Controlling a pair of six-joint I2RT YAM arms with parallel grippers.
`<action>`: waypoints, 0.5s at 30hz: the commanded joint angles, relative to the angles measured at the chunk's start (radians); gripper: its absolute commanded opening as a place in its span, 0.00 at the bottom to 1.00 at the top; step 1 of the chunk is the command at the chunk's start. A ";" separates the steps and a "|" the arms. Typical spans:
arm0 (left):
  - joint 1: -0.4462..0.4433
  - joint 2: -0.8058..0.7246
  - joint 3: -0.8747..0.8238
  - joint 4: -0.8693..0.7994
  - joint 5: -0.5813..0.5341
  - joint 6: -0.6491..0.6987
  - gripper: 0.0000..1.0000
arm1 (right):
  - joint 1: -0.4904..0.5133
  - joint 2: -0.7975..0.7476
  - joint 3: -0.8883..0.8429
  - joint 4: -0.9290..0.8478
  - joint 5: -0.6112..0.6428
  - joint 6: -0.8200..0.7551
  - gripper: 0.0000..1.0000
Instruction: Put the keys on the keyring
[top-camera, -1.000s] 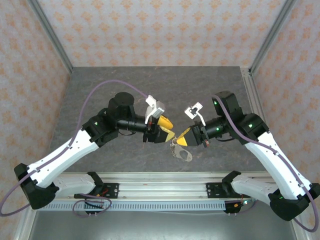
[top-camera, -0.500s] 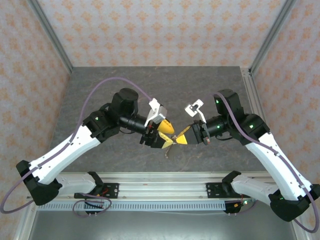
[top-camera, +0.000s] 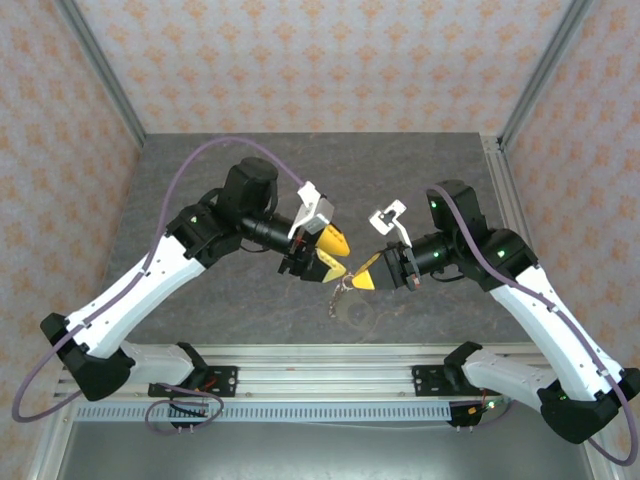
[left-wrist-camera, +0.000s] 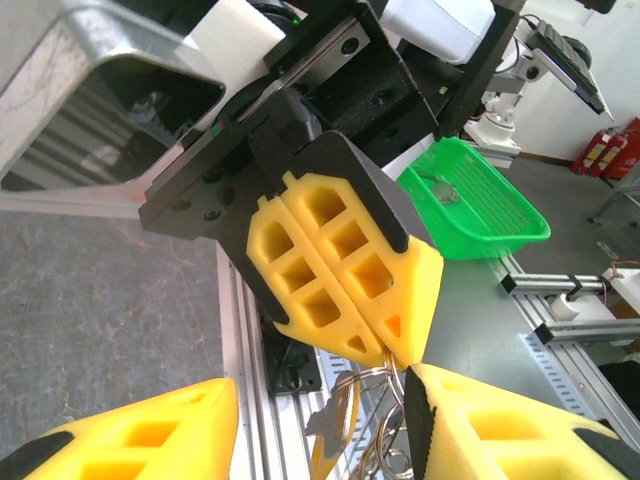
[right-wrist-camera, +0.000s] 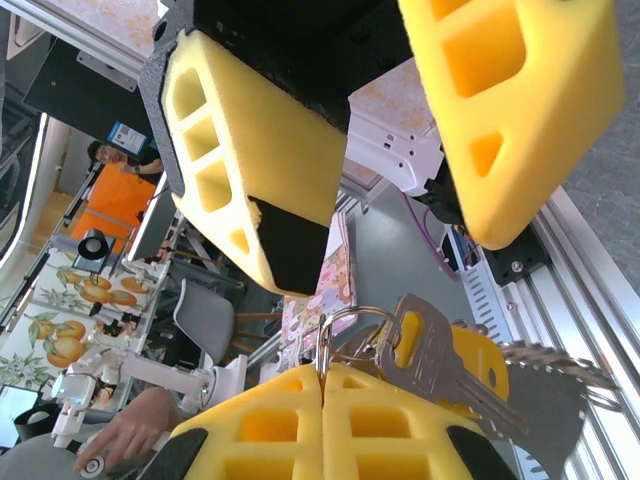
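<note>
The right gripper is seen closed, its yellow fingertips pressed together on the thin wire of the keyring, which is held off the grey table near the middle front. The keys — a silvery blade and a yellow-orange head can be made out — are seen hanging from the ring, just beside the right fingers. The left gripper is pointed at the right one, its jaws parted and nothing clasped between them. One of its fingers is placed just beside the ring — whether it touches cannot be told.
</note>
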 joint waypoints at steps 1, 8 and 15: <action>0.004 0.018 0.041 -0.068 0.060 0.054 0.48 | 0.003 -0.015 -0.002 0.029 -0.033 0.008 0.00; 0.003 0.056 0.097 -0.151 0.100 0.114 0.45 | 0.003 -0.015 0.000 0.025 -0.032 -0.001 0.00; 0.001 0.117 0.178 -0.281 0.147 0.205 0.37 | 0.003 -0.021 0.010 -0.005 -0.023 -0.029 0.00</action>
